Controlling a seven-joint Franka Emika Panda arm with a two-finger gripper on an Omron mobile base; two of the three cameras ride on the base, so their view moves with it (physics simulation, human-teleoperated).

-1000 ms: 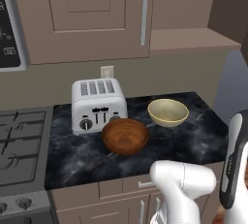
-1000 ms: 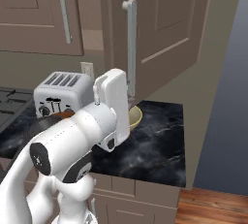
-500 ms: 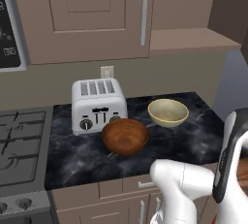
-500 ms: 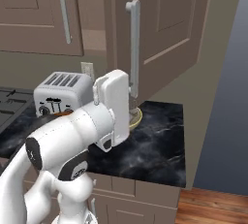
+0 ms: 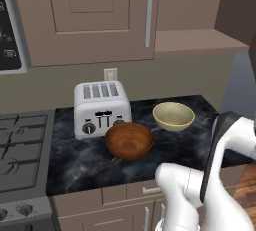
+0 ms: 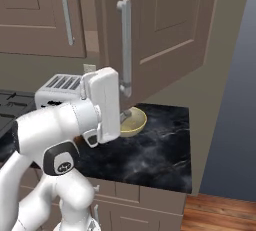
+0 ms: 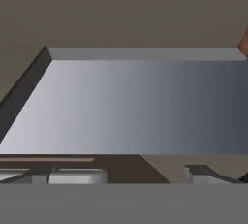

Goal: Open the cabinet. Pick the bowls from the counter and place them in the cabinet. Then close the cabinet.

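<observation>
Overhead, the cabinet (image 5: 100, 20) is the biggest thing: a wide brown wall unit of flat matt panels with framed doors. Its left door is shut, with a long silver bar handle (image 5: 148, 15) standing upright near its right edge. Its right door (image 6: 160, 30) is swung open toward the near side, carrying its own tall silver bar. Behind that door the plain brown shelf (image 5: 200, 41) lies bare, with nothing on it.

Below runs the counter (image 5: 100, 160), a black slab with white marbled veins over brown drawers. To its left sits the grey stove (image 5: 20, 145) with dark burner grates.

The white arm (image 6: 55, 140) rises at the near edge of the counter, smooth and rounded with dark joints. Its hand can be made out in the right base view; going by the opening it has just reached, the jaws stand at their widest, and nothing is seen held between them.

A boxy silver toaster (image 5: 101, 107) with four slots stands at the far side of the counter against the wall.

Two round bowls rest on the slab, both empty. The wooden bowl (image 5: 129, 141) is glossy reddish-brown and sits just in front of the toaster. The cream bowl (image 5: 173, 116) is pale yellow, to the right and a little farther back, apart from the wooden one
</observation>
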